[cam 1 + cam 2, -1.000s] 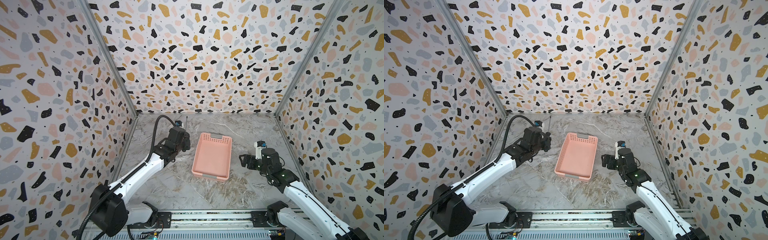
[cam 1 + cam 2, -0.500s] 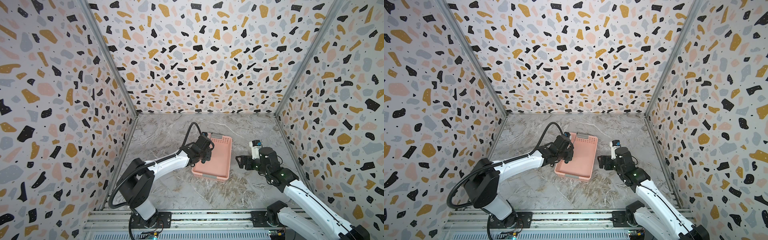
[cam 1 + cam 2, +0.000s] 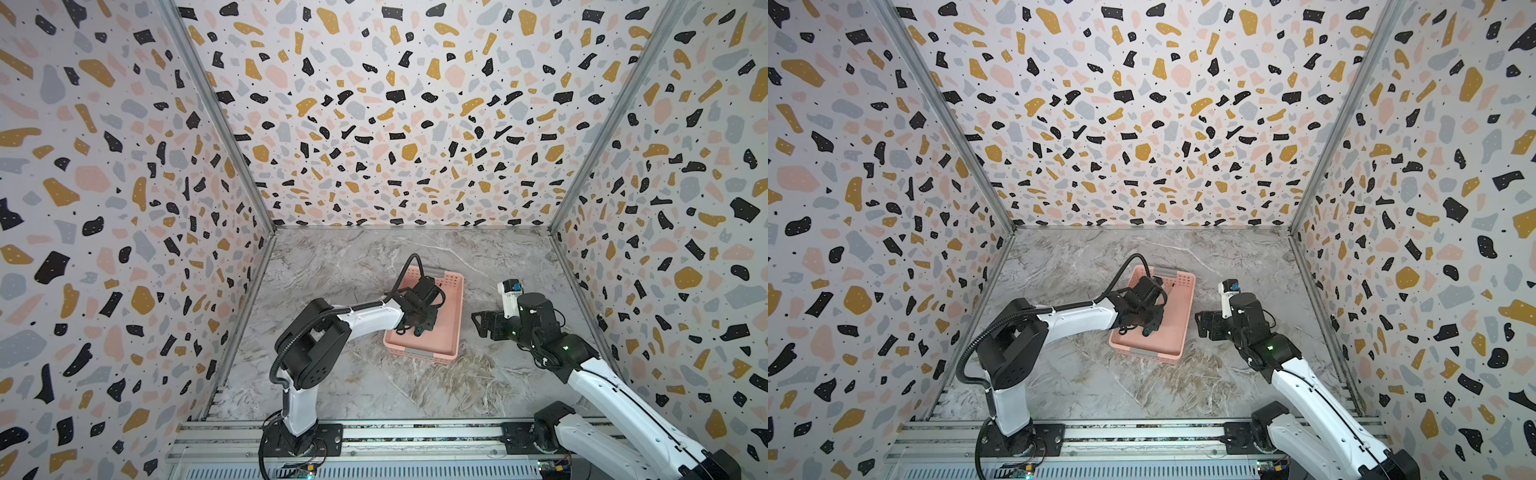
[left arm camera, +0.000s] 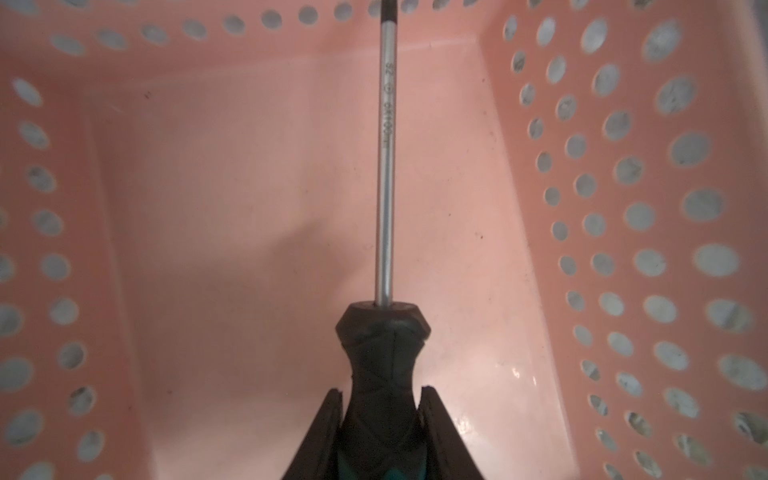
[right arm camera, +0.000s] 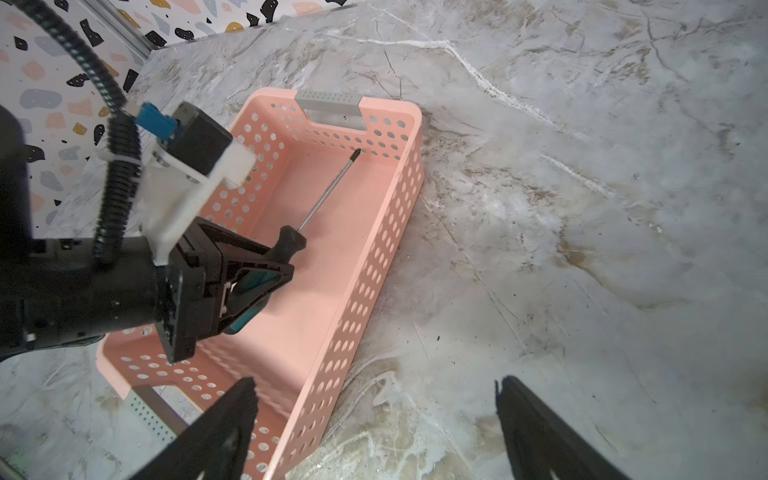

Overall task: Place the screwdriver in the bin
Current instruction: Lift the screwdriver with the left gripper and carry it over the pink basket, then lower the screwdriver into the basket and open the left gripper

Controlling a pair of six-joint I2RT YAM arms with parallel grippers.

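I see the screwdriver [image 4: 384,249] inside the bin [image 5: 376,249], with its long axis along the bin's length and its tip pointing at the far end wall, close to it. My left end effector [image 4: 381,395] is clamped on its handle, and that arm reaches low, nearly level, over the bin's left long wall. My right end effector [image 5: 374,382] hovers over the tabletop [image 5: 582,208] beside the bin's right wall, fingers apart.

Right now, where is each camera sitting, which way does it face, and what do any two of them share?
Top views: high at the near end, facing down at the table; both arms show.
Left wrist: low over the bin, along the screwdriver; left gripper shut on it.
Right wrist: beside the bin, facing it; open right gripper.
Shared: both wrist views show bin and screwdriver.
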